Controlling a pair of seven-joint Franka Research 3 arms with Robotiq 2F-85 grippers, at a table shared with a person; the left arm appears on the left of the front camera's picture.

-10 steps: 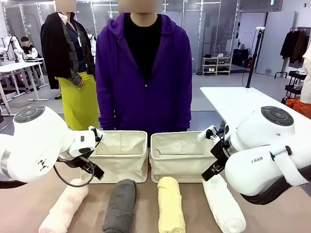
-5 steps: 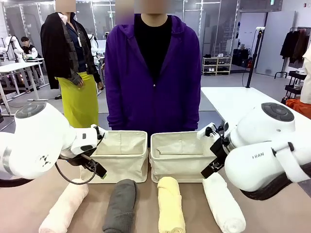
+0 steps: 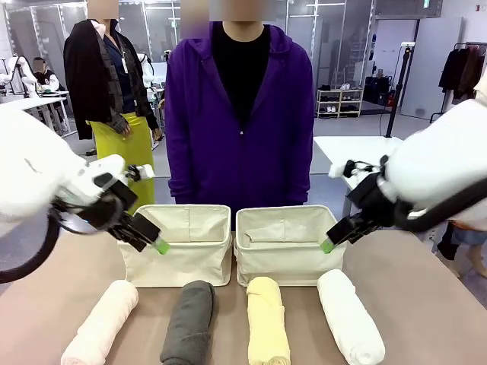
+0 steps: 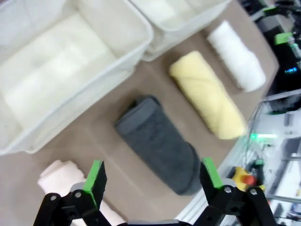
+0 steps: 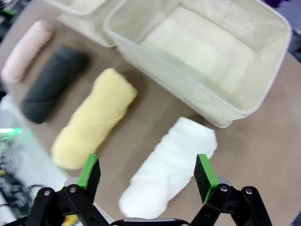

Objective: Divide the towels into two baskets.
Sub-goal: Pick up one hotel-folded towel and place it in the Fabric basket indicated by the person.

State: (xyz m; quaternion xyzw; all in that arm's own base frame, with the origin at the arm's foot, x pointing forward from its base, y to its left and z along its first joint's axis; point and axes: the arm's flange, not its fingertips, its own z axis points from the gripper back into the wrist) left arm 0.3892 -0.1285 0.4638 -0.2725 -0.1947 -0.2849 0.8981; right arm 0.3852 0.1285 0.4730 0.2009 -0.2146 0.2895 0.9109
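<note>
Along the near edge of the table (image 3: 426,289) four towels lie in a row, untouched: pink (image 3: 100,323), grey (image 3: 186,323), yellow (image 3: 268,323), white (image 3: 350,315). Both arms have lifted since a second ago. The left gripper (image 4: 153,176) now hangs spread wide over the grey roll, the right gripper (image 5: 146,174) likewise over the white. Behind the row, the left basket (image 3: 179,262) and right basket (image 3: 281,262) stand empty, so sorting looks not yet begun
</note>
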